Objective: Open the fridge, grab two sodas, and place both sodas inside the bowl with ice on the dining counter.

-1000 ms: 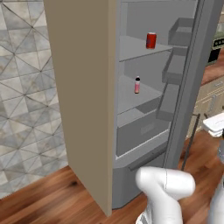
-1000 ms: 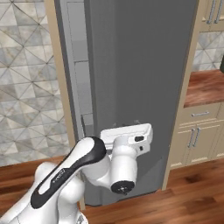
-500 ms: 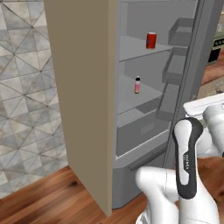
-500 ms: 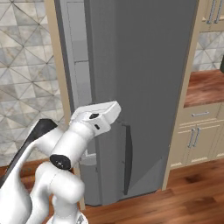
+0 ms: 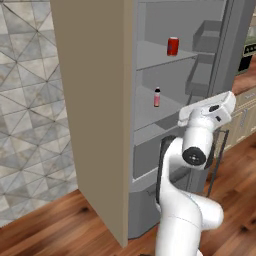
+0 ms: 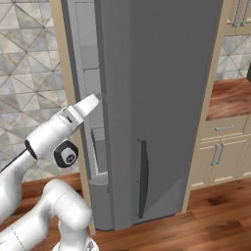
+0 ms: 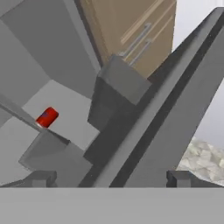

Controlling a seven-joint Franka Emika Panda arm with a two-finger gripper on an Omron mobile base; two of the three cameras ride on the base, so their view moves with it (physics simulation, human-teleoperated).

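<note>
The fridge [image 5: 95, 100] stands open, its grey door [image 6: 162, 98] swung out to the right. A red soda can [image 5: 172, 46] stands on an upper shelf, and a small pink bottle [image 5: 157, 97] on the shelf below. My gripper [image 5: 209, 106] is raised to about the bottle's height, right of it, beside the door's inner bins. In the hand view the gripper [image 7: 109, 179] is open with its tips wide apart and holds nothing. The can [image 7: 47, 117] lies far ahead at the left there. The bowl and the dining counter are out of view.
Door bins [image 7: 118, 87] and the door's edge [image 7: 175, 109] lie close ahead of the hand. A dark curved handle [image 6: 142, 176] is on the door's outside. Cream cabinets with a wood top [image 6: 230, 98] stand to the right, a tiled wall [image 5: 25, 100] to the left.
The arm has swung up from low in front of the fridge. The hand has moved from before the door's outer face to the door's inner edge at mid-shelf height. The gripper stays open.
</note>
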